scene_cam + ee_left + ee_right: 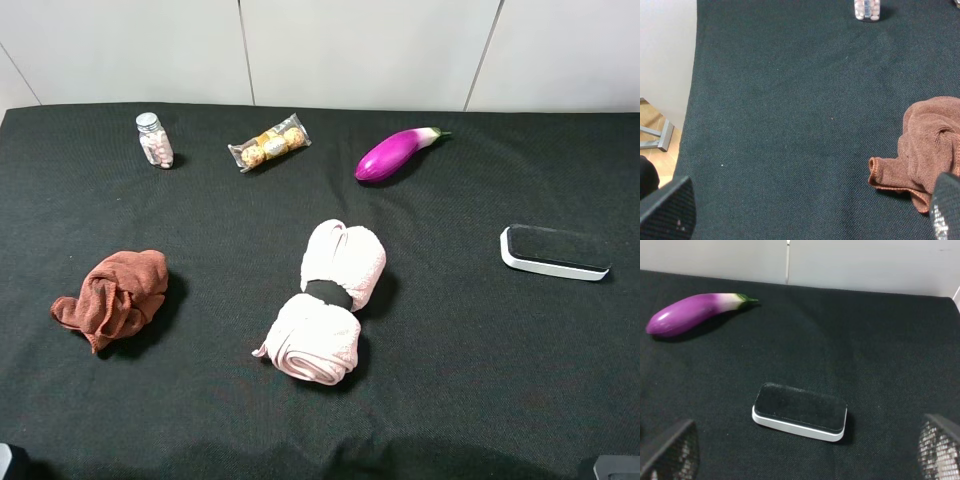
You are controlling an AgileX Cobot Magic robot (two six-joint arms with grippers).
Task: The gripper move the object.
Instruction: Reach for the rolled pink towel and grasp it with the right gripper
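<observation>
The dark cloth-covered table (480,390) carries six loose things, and neither gripper holds any of them, so the pictures do not tell which one is the object to be moved. The left gripper (807,217) hangs over the front left corner with its fingers (667,210) spread wide and nothing between them. A crumpled brown cloth (112,296) lies near the left edge, and in the left wrist view one fingertip overlaps its hem; whether they touch I cannot tell. The right gripper (805,455) hangs near the front right corner, its fingers (940,447) also wide apart and empty. A flat black block with a white base (555,252) lies near the right edge, ahead of those fingers and clear of them. A pink rolled towel (328,300), cinched round its middle by a black band (326,291), lies at the centre of the surface, toward the front edge. Along the back edge stand a small bottle of pink pills (153,140), upright near the back left corner, then a clear packet of gold-wrapped sweets (269,144), then a purple eggplant (397,154) lying on its side right of the middle.
</observation>
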